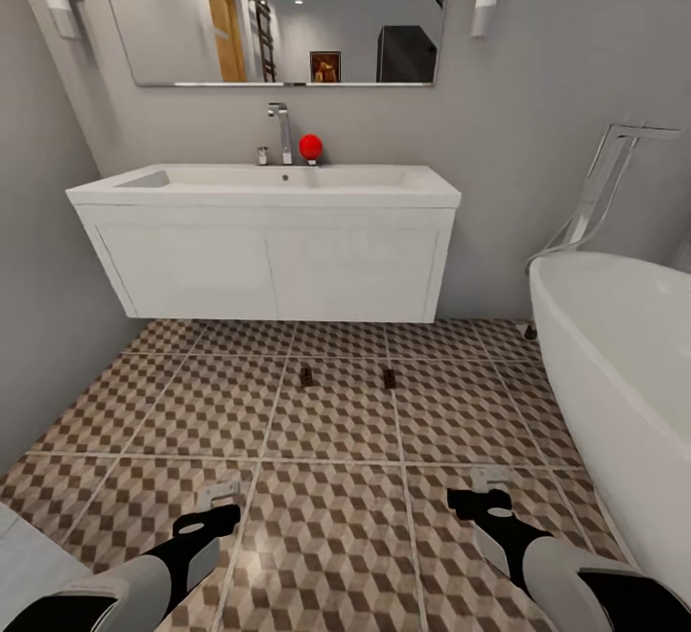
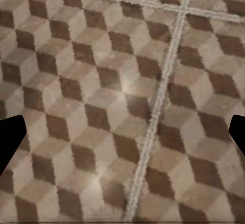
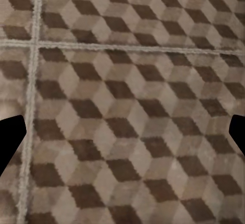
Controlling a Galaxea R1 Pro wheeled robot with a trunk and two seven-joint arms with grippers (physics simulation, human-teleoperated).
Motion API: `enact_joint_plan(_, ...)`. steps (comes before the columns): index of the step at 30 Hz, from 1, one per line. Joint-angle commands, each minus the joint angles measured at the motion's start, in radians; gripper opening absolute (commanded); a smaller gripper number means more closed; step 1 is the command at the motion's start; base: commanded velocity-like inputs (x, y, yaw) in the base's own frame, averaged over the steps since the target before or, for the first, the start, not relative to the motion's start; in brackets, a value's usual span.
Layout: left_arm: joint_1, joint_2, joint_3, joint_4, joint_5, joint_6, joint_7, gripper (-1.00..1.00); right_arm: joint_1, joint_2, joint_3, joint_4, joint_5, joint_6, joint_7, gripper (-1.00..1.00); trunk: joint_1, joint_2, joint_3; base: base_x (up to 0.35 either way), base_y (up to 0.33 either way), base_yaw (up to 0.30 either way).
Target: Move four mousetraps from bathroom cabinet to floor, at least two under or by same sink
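Observation:
Two small dark-brown mousetraps lie on the cube-patterned bathroom floor [image 1: 336, 536], one [image 1: 307, 376] and the other [image 1: 389, 378] side by side, just in front of the white sink unit [image 1: 269, 258]. The other mousetraps and the orange-brown cabinet are out of view. My left gripper [image 1: 219, 498] and right gripper [image 1: 488, 483] hang low over the tiles, nearer to me than the traps. In the left wrist view the dark fingertips [image 2: 11, 137] stand wide apart over bare tiles, so that gripper is open and empty. The right wrist view has its fingertips [image 3: 11, 140] equally spread, open and empty.
The sink unit hangs on the grey wall with open space beneath it. A chrome tap [image 1: 280, 131] and a red round object [image 1: 310, 146] stand on its top, below a mirror. A white bathtub [image 1: 614, 363] fills the right side. A grey wall closes the left.

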Motion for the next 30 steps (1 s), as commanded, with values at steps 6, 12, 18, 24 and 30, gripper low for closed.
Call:
enact_joint_plan(6,0.019,0.003,-0.003,0.001,0.014,-0.004,0.0,1.0,0.019,-0.001,-0.005,0.003,0.01,-0.012,-0.005,1.0,-0.003,0.001,0.023,0.0,0.0,0.0)
enact_joint_plan(12,0.032,0.003,-0.004,0.001,0.016,-0.002,0.0,1.0,0.048,-0.007,-0.004,0.003,0.012,-0.015,-0.005,1.0,-0.006,0.003,0.046,0.0,0.0,0.0)
enact_joint_plan(18,0.061,0.003,-0.004,0.001,0.016,-0.002,0.0,1.0,0.091,-0.018,-0.004,0.003,0.012,-0.032,-0.001,1.0,-0.008,0.004,0.069,0.0,0.0,0.0)
enact_joint_plan(24,0.08,0.004,-0.004,0.001,0.017,-0.001,-0.003,1.0,0.11,-0.022,-0.004,0.003,0.01,-0.04,0.001,1.0,-0.011,0.005,0.092,0.0,0.0,0.0)
enact_joint_plan(30,0.119,0.006,-0.003,0.001,0.018,-0.001,-0.028,1.0,0.135,-0.023,-0.004,0.003,0.009,-0.042,0.003,1.0,-0.014,0.007,0.115,0.0,0.0,0.0)
